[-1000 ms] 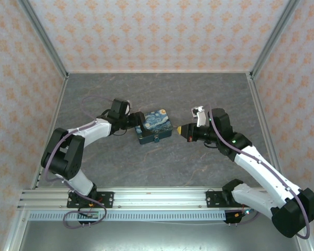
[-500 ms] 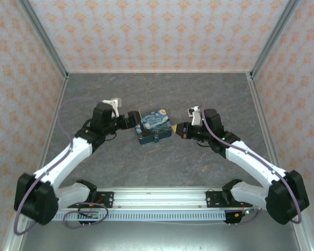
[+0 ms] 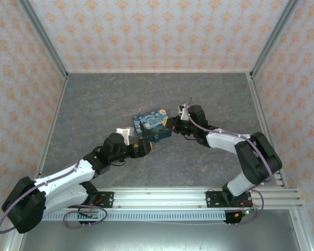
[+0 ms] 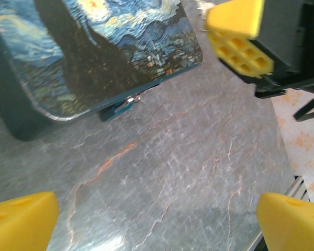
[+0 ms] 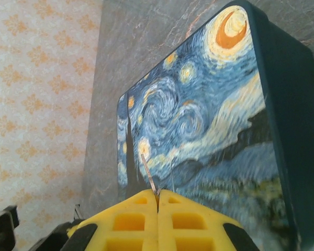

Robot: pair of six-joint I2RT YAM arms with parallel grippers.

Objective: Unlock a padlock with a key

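While the left gripper (image 4: 157, 226) faces the tin's near side, its yellow pads (image 4: 22, 219) sit far apart at the two lower corners of the left wrist view: jaws wide, holding nothing. The right gripper (image 5: 157, 203) has its pads pressed flat together, pinching a thin metal key (image 5: 148, 175) that sticks out toward the painted tin (image 5: 199, 120).

Compared with half a second earlier, the left arm has swung from the tin's left end round to its near side and now lies lower in the top view. The right gripper has drawn closer to the tin's right end. The tin lies about where it was on the grey table (image 4: 199, 157).

The padlock (image 4: 120, 107) is a small teal-blue squarish piece at the foot of the tin's near wall, just under the lid's edge, with a bit of bright metal (image 4: 134, 98) beside it. Neither gripper touches it.
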